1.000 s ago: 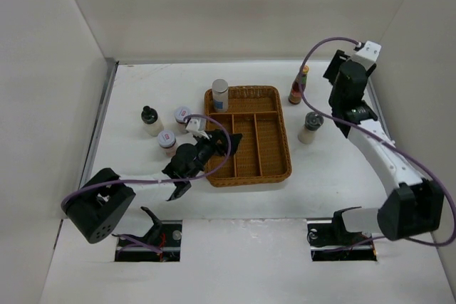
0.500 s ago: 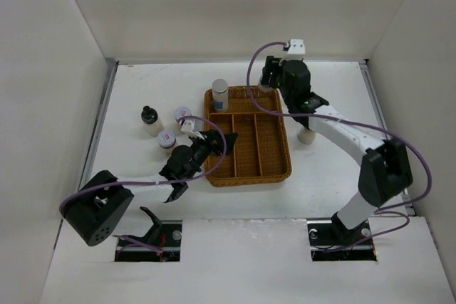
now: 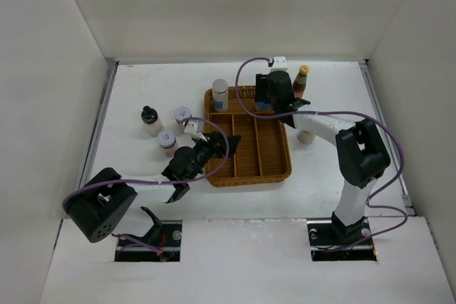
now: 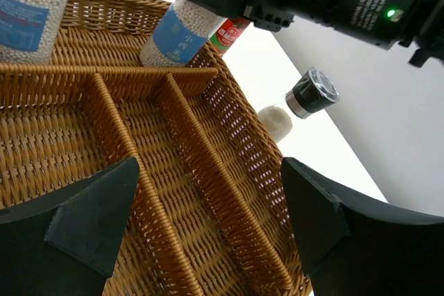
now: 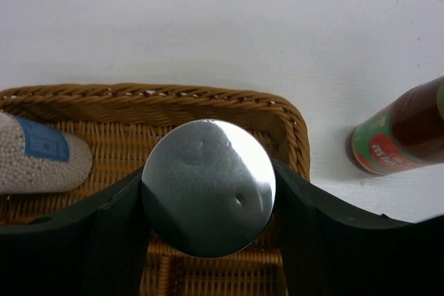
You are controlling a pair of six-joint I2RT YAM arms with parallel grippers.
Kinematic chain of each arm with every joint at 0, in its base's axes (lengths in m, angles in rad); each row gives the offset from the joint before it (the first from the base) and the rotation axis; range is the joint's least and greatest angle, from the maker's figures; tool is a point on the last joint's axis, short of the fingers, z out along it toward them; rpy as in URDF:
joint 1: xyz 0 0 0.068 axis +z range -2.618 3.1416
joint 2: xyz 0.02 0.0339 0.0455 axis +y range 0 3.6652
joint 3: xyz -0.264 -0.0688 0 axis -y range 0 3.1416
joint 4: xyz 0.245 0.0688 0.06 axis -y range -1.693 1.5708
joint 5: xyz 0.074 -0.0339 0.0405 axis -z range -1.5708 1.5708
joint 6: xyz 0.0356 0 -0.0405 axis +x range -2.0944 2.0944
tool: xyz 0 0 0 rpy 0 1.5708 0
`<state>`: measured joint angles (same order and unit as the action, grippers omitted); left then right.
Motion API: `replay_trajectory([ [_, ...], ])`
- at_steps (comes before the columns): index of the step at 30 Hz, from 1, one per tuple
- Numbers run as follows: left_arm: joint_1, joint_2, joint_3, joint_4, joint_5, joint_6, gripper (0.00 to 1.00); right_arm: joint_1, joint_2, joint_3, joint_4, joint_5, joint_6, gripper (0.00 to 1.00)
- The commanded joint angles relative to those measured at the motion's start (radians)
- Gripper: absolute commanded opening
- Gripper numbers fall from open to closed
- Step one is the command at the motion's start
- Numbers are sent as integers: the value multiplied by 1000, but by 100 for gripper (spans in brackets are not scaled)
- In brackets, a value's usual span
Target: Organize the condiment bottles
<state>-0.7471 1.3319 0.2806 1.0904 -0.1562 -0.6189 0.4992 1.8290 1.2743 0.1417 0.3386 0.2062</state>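
Shaker point(image 5: 208, 181) in right end effector point(image 5: 207, 197) over basket point(image 5: 286, 118), sauce bottle point(image 5: 400, 135) nearby.

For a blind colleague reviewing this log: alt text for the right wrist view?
The right tool grips a silver-topped shaker over the wicker basket. A second shaker sits in the basket at left; a red sauce bottle stands outside it at right.

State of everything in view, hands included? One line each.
Left hand: open, empty, over basket.
Right hand: shut on second shaker.
First shaker: upright in basket's back compartment.
Second shaker: gripped, tilted, base in back compartment.
Red sauce bottle: upright on table.
Grey-capped shaker: upright on table.
Black-capped shaker: upright on table.
Far brown jar: upright on table.
Near brown jar: upright on table.
Basket: long compartments empty.
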Motion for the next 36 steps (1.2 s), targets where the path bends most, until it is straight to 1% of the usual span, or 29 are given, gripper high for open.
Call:
replay_trajectory([
  [1,-5,-2,14,71,10,-16,83,2,1,10,110,-3,9,70],
  [2,-7,-2,14,71,10,-15,83,2,-2,10,107,-1,7,75],
  [6,-2,21,20,75,10,-19,83,-3,-62,26,82,-9,2,89],
  [10,-5,13,20,78,10,-19,83,-20,-183,23,61,-10,-4,97],
  [12,2,19,19,78,10,-22,83,-58,-241,22,59,-9,-4,98],
  [16,-2,10,17,78,10,-22,83,-161,-273,22,47,43,-4,98],
  [19,7,20,17,78,10,-28,83,-237,-235,37,33,86,-16,98],
  [23,4,16,17,78,10,-28,83,-267,-153,83,-11,36,-40,97],
  [26,5,20,17,78,10,-30,83,-265,-93,123,-14,-10,-59,95],
  [29,1,13,17,78,10,-28,83,-270,-42,155,-10,-19,-62,92],
  [32,7,15,14,78,10,-31,83,-281,9,186,-4,-20,-54,80],
  [36,9,13,12,78,10,-30,83,-285,41,194,25,-7,-50,56],
])
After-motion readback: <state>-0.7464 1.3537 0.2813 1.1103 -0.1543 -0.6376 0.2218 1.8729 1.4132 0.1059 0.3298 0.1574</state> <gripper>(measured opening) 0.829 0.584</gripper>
